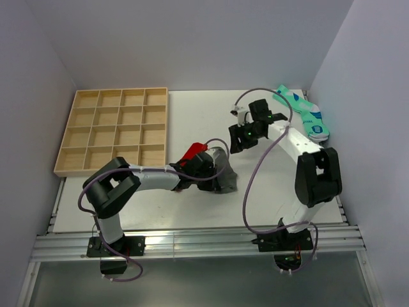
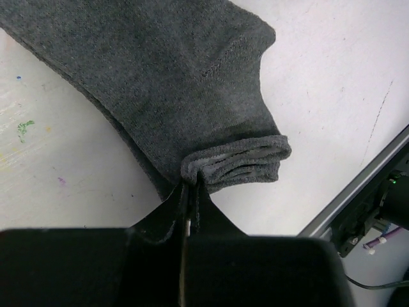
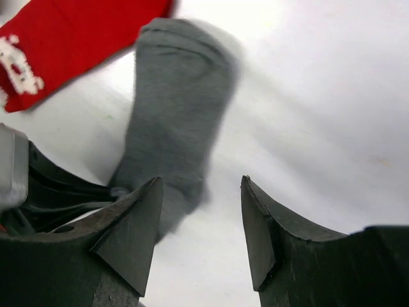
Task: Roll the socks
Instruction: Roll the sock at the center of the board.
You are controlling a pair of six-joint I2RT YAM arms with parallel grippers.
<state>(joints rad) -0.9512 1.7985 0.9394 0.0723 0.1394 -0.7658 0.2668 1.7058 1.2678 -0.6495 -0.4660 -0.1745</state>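
The dark grey sock [image 1: 223,171] lies mid-table, its cuff end folded into layers [image 2: 239,163]. My left gripper [image 2: 192,187] is shut on the edge of that folded cuff, with fabric pinched between the fingertips. The red sock [image 1: 192,153] with white markings [image 3: 19,64] lies just left of the grey one, partly under the left wrist [image 1: 199,165]. My right gripper [image 1: 238,141] hovers above and to the right of the socks. It is open [image 3: 201,192] and holds nothing, with the grey sock [image 3: 179,96] blurred ahead of its left finger.
A wooden tray with several compartments [image 1: 115,128] sits at the back left. Mint-green patterned socks [image 1: 303,114] lie at the back right by the wall. The table's metal rail [image 2: 358,198] runs along the near edge.
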